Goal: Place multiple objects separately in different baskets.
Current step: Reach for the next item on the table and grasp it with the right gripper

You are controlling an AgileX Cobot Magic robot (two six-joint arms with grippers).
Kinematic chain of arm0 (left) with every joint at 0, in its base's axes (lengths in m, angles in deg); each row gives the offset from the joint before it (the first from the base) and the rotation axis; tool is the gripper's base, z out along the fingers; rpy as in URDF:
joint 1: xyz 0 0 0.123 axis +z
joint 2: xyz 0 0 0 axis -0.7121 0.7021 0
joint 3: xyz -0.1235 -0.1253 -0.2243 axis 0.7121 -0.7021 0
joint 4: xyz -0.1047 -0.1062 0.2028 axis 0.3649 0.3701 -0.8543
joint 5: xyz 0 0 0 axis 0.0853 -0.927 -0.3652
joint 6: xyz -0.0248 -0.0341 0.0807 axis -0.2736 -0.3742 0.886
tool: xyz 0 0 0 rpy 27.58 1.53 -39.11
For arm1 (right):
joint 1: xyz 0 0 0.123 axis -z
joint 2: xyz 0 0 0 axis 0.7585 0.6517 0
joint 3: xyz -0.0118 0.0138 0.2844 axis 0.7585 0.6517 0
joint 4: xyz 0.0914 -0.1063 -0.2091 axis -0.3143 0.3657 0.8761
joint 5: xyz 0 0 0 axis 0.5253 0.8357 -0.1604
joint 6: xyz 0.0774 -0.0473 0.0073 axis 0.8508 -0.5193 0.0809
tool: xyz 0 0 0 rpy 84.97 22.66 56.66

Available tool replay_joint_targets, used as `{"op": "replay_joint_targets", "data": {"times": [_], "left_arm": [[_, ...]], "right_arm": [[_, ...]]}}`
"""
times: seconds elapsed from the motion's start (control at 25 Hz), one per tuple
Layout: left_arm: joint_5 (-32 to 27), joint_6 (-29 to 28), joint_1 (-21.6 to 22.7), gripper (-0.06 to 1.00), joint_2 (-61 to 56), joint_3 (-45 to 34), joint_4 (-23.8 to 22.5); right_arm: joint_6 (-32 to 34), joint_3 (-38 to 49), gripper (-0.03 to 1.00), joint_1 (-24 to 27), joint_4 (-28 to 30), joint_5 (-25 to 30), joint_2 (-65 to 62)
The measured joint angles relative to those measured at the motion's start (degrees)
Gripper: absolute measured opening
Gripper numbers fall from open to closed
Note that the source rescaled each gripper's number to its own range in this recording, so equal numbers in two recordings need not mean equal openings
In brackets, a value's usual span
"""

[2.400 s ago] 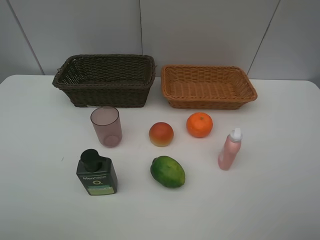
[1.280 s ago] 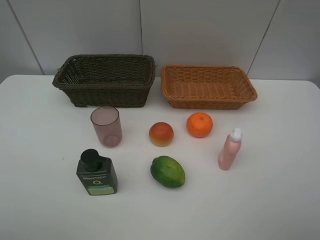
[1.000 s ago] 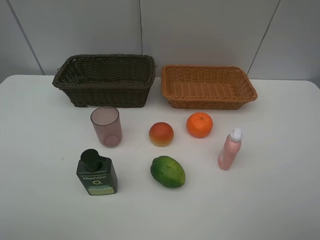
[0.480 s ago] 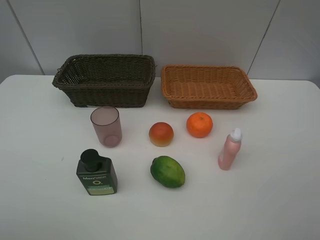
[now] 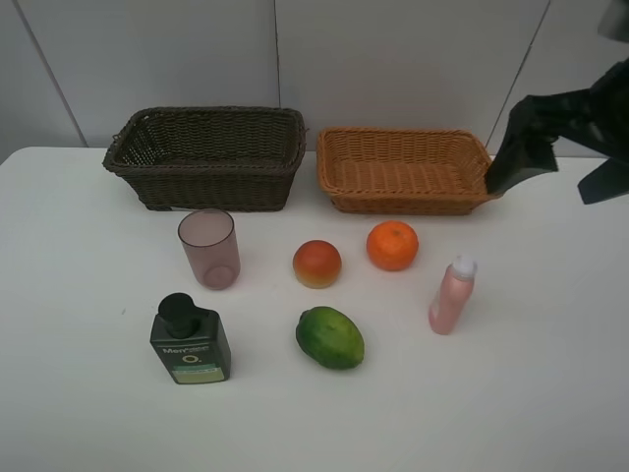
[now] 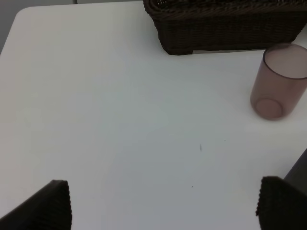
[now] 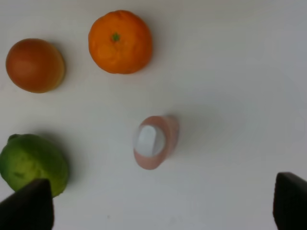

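The dark brown basket (image 5: 206, 157) and the tan basket (image 5: 408, 169) are sitting side by side along the counter's (image 5: 79, 413) far edge. The cup (image 5: 208, 251), pump bottle (image 5: 190, 344), red-orange fruit (image 5: 316, 264), orange (image 5: 392, 245), green fruit (image 5: 330, 337) and pink bottle (image 5: 452, 297) are resting apart mid-counter. The left jaws and right jaws are gaping wide, holding nothing; the right arm (image 5: 550, 138) is hovering by the right edge.
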State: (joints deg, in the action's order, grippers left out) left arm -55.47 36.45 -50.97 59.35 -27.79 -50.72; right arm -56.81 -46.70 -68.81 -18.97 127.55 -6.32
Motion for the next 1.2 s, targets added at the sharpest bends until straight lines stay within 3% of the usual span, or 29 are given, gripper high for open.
{"op": "replay_joint_targets", "data": {"times": [0.32,1.08,1.2], "left_arm": [[0.0,0.0,0.0,1.0,0.0,0.0,0.0],[0.0,0.0,0.0,1.0,0.0,0.0,0.0],[0.0,0.0,0.0,1.0,0.0,0.0,0.0]], "right_arm": [[6.1,-3.0,0.98,-2.5,-0.1,0.0,15.8],[7.3,-3.3,0.98,-2.5,0.0,-3.9,33.3],[7.6,-3.3,0.9,-2.5,-0.1,-3.9,34.9]]}}
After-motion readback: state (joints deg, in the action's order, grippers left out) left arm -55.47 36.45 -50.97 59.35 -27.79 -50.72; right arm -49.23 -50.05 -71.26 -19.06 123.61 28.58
